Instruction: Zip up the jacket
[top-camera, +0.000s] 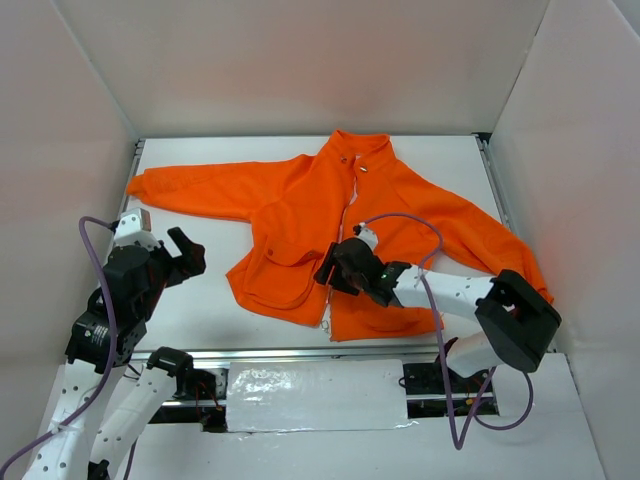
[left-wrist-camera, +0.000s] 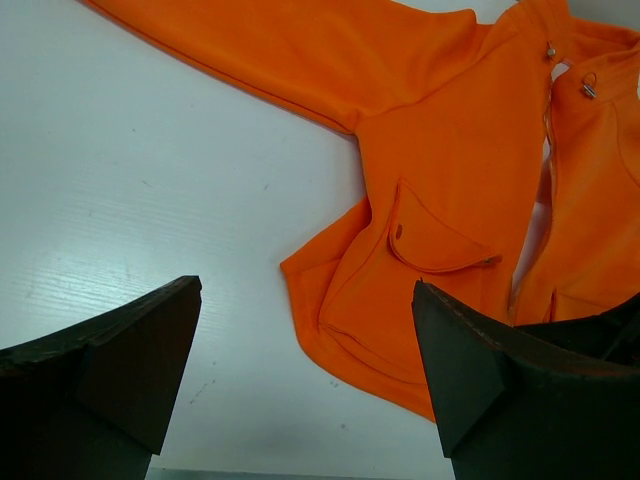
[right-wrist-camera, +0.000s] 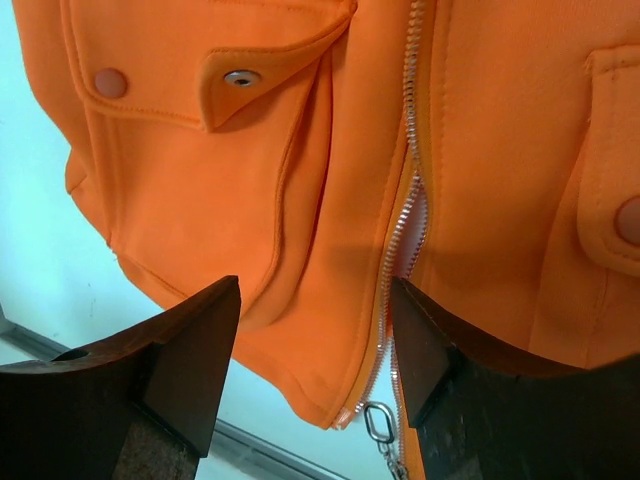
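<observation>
The bright orange jacket (top-camera: 300, 200) lies flat on the white table, collar far, hem near. Its pale centre zipper (top-camera: 345, 215) is parted along the lower front. My right gripper (top-camera: 330, 268) hovers open over the hem at the zipper. In the right wrist view the zipper (right-wrist-camera: 405, 200) runs down between the fingers (right-wrist-camera: 180, 360), with a metal pull ring (right-wrist-camera: 378, 420) at the hem and a snap pocket flap (right-wrist-camera: 240, 78) to the left. My left gripper (top-camera: 188, 255) is open and empty over bare table, left of the jacket (left-wrist-camera: 450, 130); its fingers (left-wrist-camera: 120, 360) hold nothing.
White walls enclose the table on three sides. A metal rail (top-camera: 300, 355) runs along the near edge. The right arm's purple cable (top-camera: 405, 220) loops over the jacket's right side. The jacket's left sleeve (top-camera: 190, 192) stretches toward the far left corner.
</observation>
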